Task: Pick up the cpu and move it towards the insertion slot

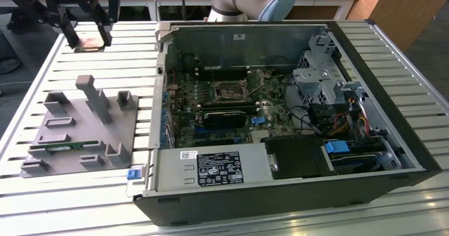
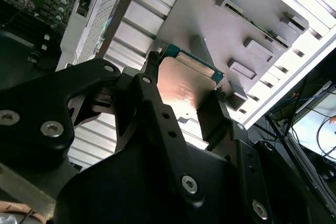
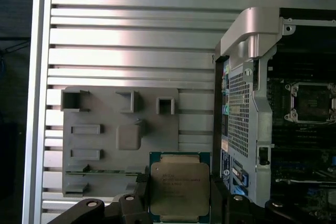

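First wrist view, claw hiding cpu edges

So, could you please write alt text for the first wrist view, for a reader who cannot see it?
The hand grips the cpu by two opposite edges, held above a slatted metal table and a grey parts holder. Beside them stands an open computer case, with the insertion slot visible on the motherboard inside.
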Tool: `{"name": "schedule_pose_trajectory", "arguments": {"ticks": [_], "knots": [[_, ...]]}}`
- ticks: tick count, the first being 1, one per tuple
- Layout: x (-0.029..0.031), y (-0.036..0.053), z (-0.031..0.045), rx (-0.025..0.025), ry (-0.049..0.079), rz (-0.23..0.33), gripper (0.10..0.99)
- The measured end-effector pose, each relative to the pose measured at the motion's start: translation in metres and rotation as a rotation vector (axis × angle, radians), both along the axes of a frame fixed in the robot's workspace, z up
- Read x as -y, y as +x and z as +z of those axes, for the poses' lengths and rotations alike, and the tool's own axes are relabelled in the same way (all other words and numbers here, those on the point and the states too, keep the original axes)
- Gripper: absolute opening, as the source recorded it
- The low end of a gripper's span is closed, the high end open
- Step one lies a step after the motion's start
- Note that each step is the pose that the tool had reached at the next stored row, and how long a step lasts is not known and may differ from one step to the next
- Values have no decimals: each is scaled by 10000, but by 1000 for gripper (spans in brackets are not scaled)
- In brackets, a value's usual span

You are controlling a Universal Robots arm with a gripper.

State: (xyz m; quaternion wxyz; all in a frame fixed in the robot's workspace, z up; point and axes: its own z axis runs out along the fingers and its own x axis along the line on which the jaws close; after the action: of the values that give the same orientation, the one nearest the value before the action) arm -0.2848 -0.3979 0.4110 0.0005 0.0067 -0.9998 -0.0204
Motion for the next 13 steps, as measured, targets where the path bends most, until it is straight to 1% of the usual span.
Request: {"name": "schedule_pose_trajectory", "arguments": {"ticks": [13], "knots": [[0, 282, 0, 1, 0, 0, 545]]}}
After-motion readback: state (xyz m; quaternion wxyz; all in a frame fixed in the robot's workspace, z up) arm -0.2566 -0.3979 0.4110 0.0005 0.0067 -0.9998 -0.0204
